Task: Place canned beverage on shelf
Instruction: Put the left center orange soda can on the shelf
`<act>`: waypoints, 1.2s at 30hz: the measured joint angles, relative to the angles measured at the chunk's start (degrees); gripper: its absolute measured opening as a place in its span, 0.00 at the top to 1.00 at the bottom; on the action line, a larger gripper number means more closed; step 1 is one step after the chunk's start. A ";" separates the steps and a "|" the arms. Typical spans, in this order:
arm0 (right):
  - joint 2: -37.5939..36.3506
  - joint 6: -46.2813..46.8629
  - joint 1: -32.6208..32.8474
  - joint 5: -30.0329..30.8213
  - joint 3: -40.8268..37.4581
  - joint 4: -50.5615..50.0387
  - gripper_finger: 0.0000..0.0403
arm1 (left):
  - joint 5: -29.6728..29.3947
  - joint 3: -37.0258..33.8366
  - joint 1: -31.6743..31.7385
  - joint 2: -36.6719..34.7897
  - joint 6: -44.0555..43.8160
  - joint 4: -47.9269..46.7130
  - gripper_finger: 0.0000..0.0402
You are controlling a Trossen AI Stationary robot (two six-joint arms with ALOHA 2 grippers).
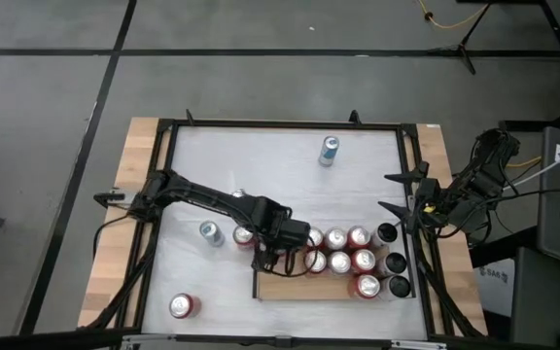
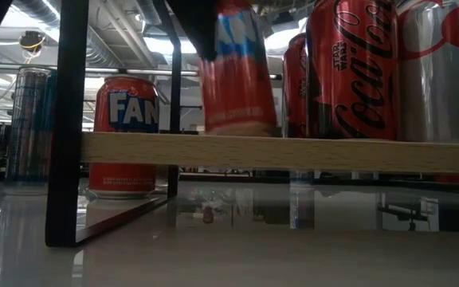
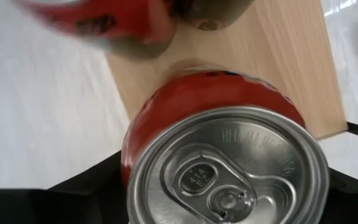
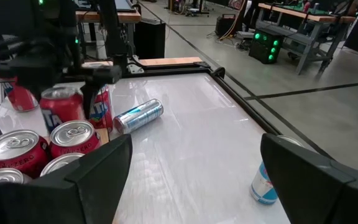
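Note:
A red canned beverage [image 3: 229, 155] is gripped by my left gripper [image 1: 278, 255] over the left end of the shelf, a light wooden board [image 1: 299, 289] with black end rails. In the low view the can [image 2: 237, 72] hangs a little tilted with its base right at the board's top [image 2: 293, 151]; I cannot tell whether they touch. Several red, silver and black cans [image 1: 350, 251] stand on the shelf's right part. My right gripper [image 4: 197, 180] waits open at the table's right edge, nothing between its fingers. My left gripper pinches the red can's side wall [image 3: 129, 162] just under its top rim, one finger [image 3: 86, 186] on each side. The fingers come from above, pointing down. The can sits top up and slightly tilted, over the board's left end.
A red Fanta can [image 1: 244, 234] and a silver-blue can [image 1: 210, 231] stand on the table just left of the shelf. Another blue can [image 1: 329, 151] stands near the far edge, and a red one [image 1: 183, 305] is at the near left. The black rail [image 2: 64, 119] stands at the shelf's left end.

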 joint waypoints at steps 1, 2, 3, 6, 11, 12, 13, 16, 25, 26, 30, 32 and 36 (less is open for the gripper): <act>0.02 0.00 0.00 -0.04 0.02 0.02 0.14 | 0.04 0.00 -0.02 0.21 0.88 0.06 0.27; 0.02 0.00 -0.01 -0.10 0.00 -0.04 0.14 | 0.35 0.00 -0.06 0.62 1.38 0.08 0.27; 0.01 0.00 -0.01 -0.17 0.02 -0.03 0.14 | 0.66 0.02 -0.06 1.01 1.83 0.06 0.27; 0.02 0.00 0.00 -0.59 0.02 -0.06 0.14 | 1.25 0.04 -0.02 1.13 2.62 -0.13 0.26; 0.00 0.00 -0.02 -0.59 0.00 -0.04 0.14 | 1.11 0.04 -0.02 1.14 2.58 -0.05 0.26; 0.02 0.00 0.00 -0.61 0.02 -0.04 0.14 | 1.09 0.04 -0.02 1.14 2.60 0.08 0.26; 0.01 0.00 -0.01 -0.63 0.02 -0.03 0.14 | 1.11 0.02 -0.02 1.14 2.60 0.10 0.26; 0.01 0.00 -0.01 -0.96 0.02 -0.04 0.14 | 1.08 0.00 -0.03 1.16 2.57 0.16 0.26; 0.02 0.00 -0.02 -1.05 0.02 -0.04 0.14 | 0.93 -0.07 -0.02 1.18 2.35 0.47 0.25; 0.00 0.00 0.00 -1.05 0.02 -0.04 0.14 | 0.92 -0.07 -0.02 1.18 1.80 0.54 0.25; 0.01 0.00 -0.01 -1.05 0.01 -0.03 0.14 | 0.94 -0.13 -0.04 1.22 -1.09 0.62 0.25; 0.00 0.00 0.00 -1.05 0.02 -0.04 0.14 | 0.92 -0.13 -0.04 1.22 -1.57 0.69 0.25; 0.00 -0.02 0.00 -1.05 0.02 -0.04 0.14 | 0.92 -0.13 -0.04 1.25 -1.57 1.05 0.25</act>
